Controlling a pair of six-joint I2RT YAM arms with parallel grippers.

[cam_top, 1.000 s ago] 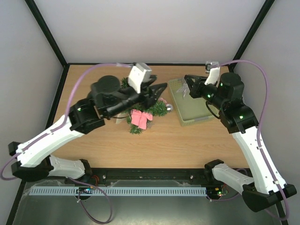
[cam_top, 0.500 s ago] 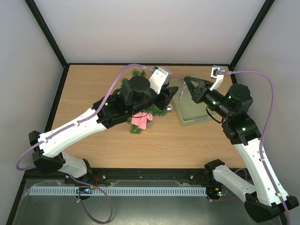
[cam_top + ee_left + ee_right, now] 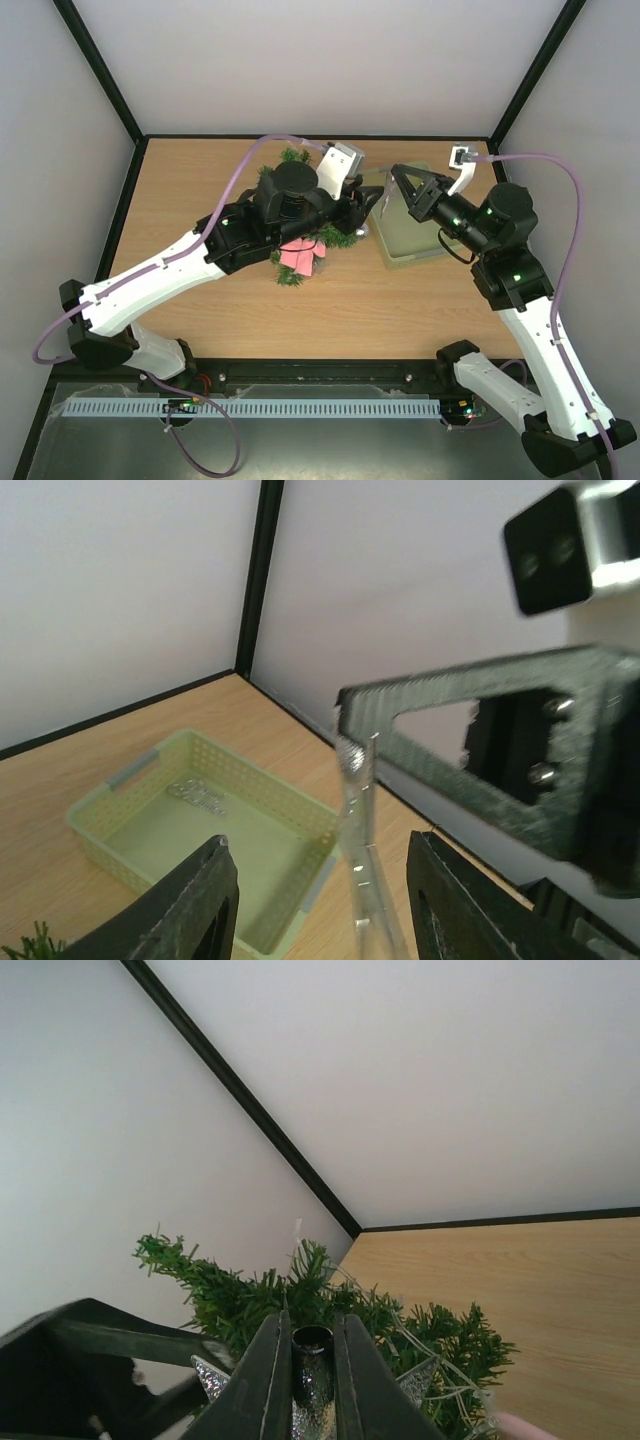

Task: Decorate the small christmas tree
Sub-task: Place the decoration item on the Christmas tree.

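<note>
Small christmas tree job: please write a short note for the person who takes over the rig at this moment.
The right gripper is shut on a silver star, held up over the table.
The left gripper is open, one finger on each side of the star, not clamped.
The small christmas tree is on the table under the left arm.
Done: pink bow on the tree, silver ball at its edge.
Left: the star, and one silver ornament in the basket.

**Surfaces and finishes**

- table (image 3: 200, 190): wood-grain top, smooth, matt
- small christmas tree (image 3: 250, 1295): bristly green plastic needles
- star ornament (image 3: 212, 1380): silver glitter, rough, sparkling
- basket (image 3: 240, 850): pale green perforated plastic, matt
- left claw (image 3: 318, 880): black plastic, grainy
- arm shells (image 3: 150, 285): white plastic, smooth, slight gloss
</note>
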